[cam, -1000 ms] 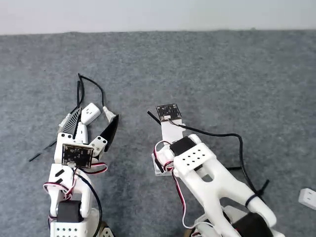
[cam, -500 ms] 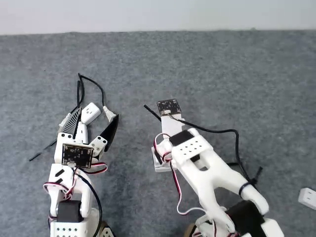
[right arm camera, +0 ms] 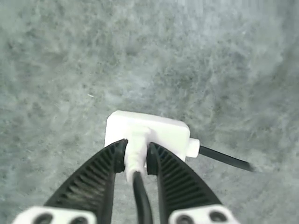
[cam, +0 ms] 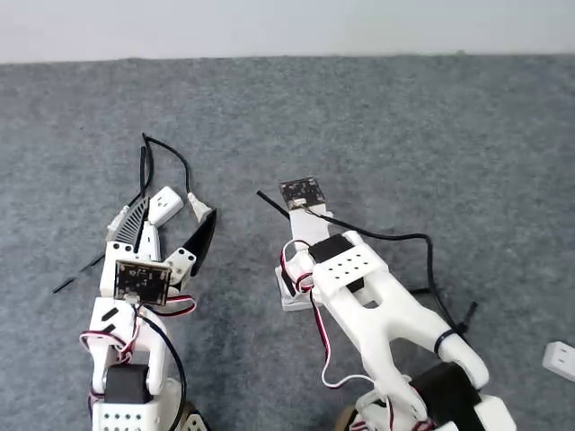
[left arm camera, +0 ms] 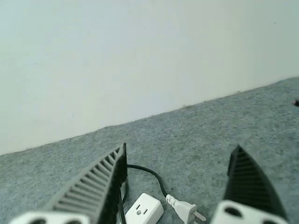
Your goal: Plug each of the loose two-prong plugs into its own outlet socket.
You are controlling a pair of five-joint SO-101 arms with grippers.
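A white outlet socket (cam: 164, 205) and a white two-prong plug (cam: 199, 212) on a black cord lie side by side between the fingers of my open left gripper (cam: 175, 208). The left wrist view shows that socket (left arm camera: 145, 210) and plug (left arm camera: 184, 210) apart, low between the open left gripper (left arm camera: 180, 147). My right gripper (right arm camera: 135, 156) is shut on a white plug (right arm camera: 136, 151) with a black cord, set against a white outlet block (right arm camera: 161, 133) on the carpet. From one end of that block a second black cord (right arm camera: 224, 158) leads away.
Grey carpet covers the table up to a pale wall at the back. Another white outlet socket (cam: 559, 359) lies at the right edge. A black cable (cam: 422, 260) loops over the right arm. A loose black cord (cam: 144, 166) trails beyond the left gripper.
The right arm has shifted a little forward and to the left, its wrist board now farther from the base. The left arm, its socket and plug have not moved.
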